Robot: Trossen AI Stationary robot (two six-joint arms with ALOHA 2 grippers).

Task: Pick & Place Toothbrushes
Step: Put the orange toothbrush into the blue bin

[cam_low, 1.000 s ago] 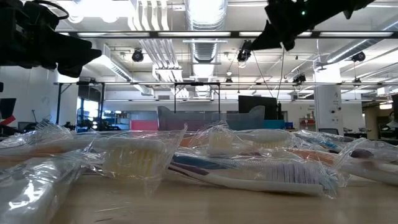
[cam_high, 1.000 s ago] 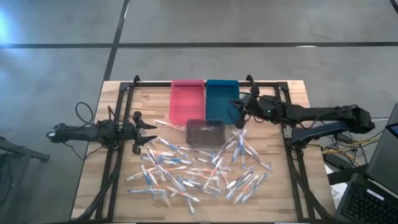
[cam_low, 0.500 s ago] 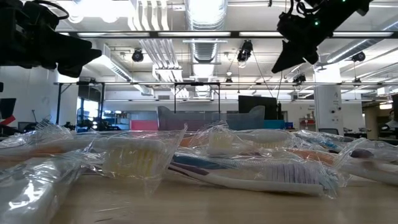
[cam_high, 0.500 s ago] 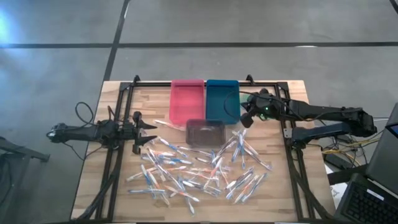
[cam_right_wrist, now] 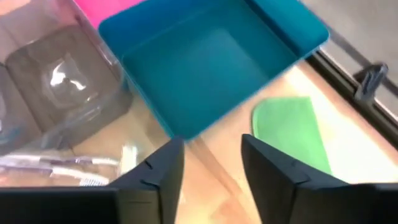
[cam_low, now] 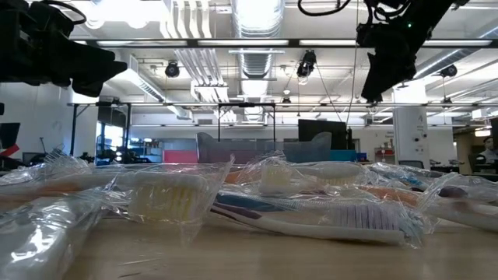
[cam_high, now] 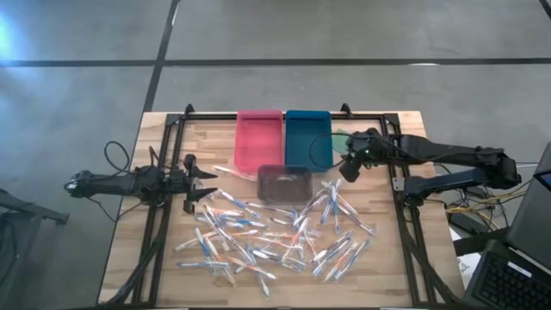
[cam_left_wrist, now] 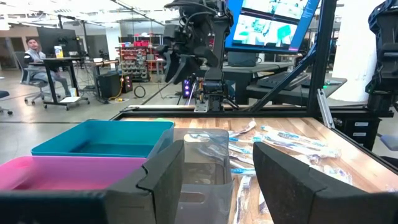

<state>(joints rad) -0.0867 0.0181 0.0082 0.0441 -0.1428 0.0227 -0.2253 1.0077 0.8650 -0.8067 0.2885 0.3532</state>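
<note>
Your toothbrushes (cam_high: 275, 232) lie scattered in clear wrappers across the front half of the wooden table (cam_high: 129, 250), many overlapping, the heap spreading from the left frame rail to near the right one. From table height they fill the foreground, bristle heads plain through the plastic.

Behind the heap sits a clear box (cam_high: 284, 183), with nothing inside. Touching it at the back stand two trays side by side: a pink tray (cam_high: 258, 138) and a blue tray (cam_high: 307, 138). A flat green piece (cam_right_wrist: 289, 127) lies on the wood just beside the blue tray's right edge.

Your right gripper (cam_high: 349, 164) hangs above the table just off the blue tray's right front corner; its fingers (cam_right_wrist: 273, 163) stand apart with nothing between them.

Your left gripper (cam_high: 205, 183) waits at the table's left side, pointing toward the trays, jaws half open and empty.
</note>
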